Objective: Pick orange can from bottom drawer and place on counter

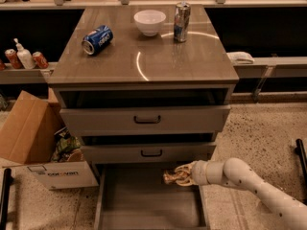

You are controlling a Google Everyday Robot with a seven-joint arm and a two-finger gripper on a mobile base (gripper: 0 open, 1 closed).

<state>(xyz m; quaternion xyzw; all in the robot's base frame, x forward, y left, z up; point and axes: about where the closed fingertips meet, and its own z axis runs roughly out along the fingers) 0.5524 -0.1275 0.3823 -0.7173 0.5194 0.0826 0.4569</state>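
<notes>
The gripper (176, 176), clasped on the orange can (169, 178), sits at the back right of the bottom drawer (144, 202), just under the jutting middle drawer (120, 153). On the counter (187, 63), a blue can (97, 40), white bowl (149, 22) and tall can (181, 16) crowd the rear. Its front half lies bare.

The gripper (175, 176) hangs below the right end of the middle drawer (120, 153), over the back right corner of the bottom drawer (144, 202). The orange can (168, 178) blends with it, so the can's outline cannot be told. The arm (249, 178) leaves the picture at the lower right corner. The bottom drawer's front is cut off by the lower edge, and its back is hidden under the middle drawer. The open gaps above the middle drawer and the top drawer (96, 121) are too dark to see inside. The cardboard box (29, 133) beside the cabinet's left edge is also cut off.
</notes>
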